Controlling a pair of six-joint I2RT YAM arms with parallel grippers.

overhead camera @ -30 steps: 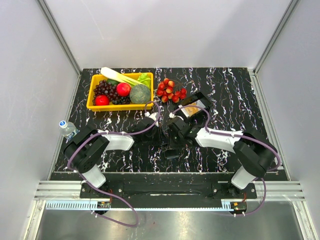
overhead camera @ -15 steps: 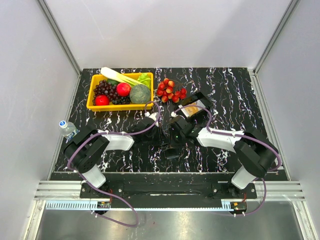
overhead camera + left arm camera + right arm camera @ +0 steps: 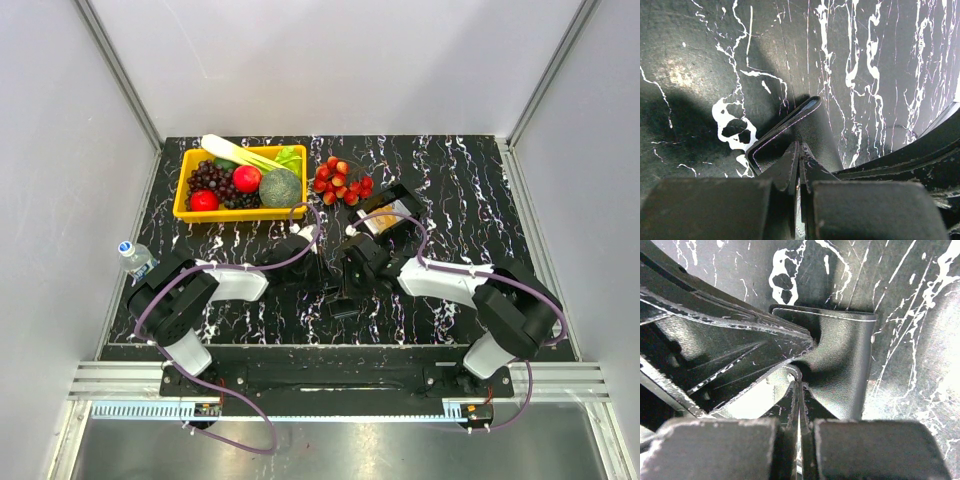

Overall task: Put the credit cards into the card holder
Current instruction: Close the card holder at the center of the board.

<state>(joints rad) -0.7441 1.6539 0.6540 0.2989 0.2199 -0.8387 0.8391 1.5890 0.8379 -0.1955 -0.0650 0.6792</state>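
Bright, even overhead view; wrist views dim, glary, foreground blurred.

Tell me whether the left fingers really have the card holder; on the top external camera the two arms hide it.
Observer: Yes. The left wrist view shows the left fingers shut on a thin flap of the black card holder.
Operator: And the right?
Observer: Its wrist view shows the right fingers shut on another fold of that holder, close beside the left ones.
Operator: Is it lying flat?
Observer: No. The left wrist view shows its stitched edge tilted up off the table.
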